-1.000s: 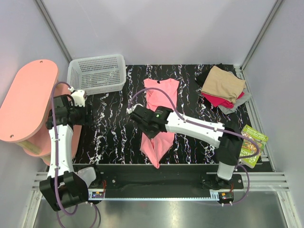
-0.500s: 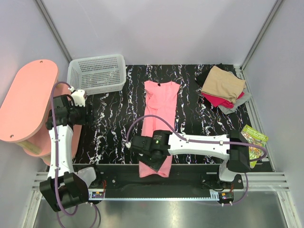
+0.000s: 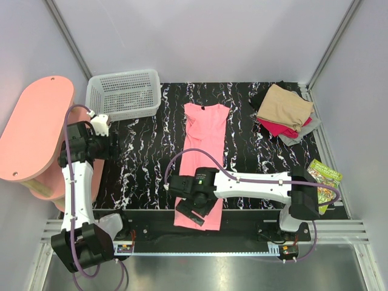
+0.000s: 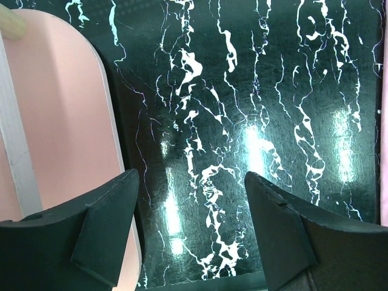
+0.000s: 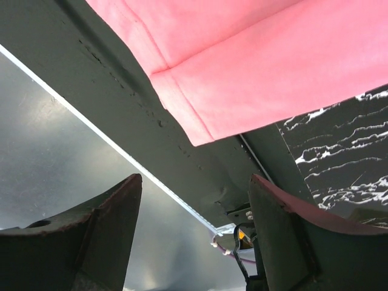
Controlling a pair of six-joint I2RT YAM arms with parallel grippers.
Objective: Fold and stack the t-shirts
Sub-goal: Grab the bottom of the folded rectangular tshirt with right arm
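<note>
So right at the near edge, the right end effector (image 3: 193, 215) is hanging with both fingers spread wide and nothing between them; in its wrist view the gap only shows the dark front rail (image 5: 182, 157) with its pale edge strip and the grey metal surface beyond. Just past its fingertips is the hem corner of the plain bright pink cloth t-shirt (image 3: 203, 139), which isn't touching either finger. That shirt lies as a long narrow strip running away from the end effector toward the back, collar at the far end, hem draped over the near edge of the black white-veined marble counter (image 3: 139, 157). Off to its left, the left end effector (image 4: 191, 182) hovers open too, holding nothing, bare counter under it and the pink oval-topped stool (image 4: 54, 121) just to its left. Far back right of the right end effector sits the pile of folded tees, with the tan t-shirt (image 3: 284, 106) on top and the red t-shirt (image 3: 276, 128), the grey t-shirt (image 3: 292, 139) and the black t-shirt (image 3: 260, 97) peeking out below. Back left is a white plastic mesh basket (image 3: 124, 91).
</note>
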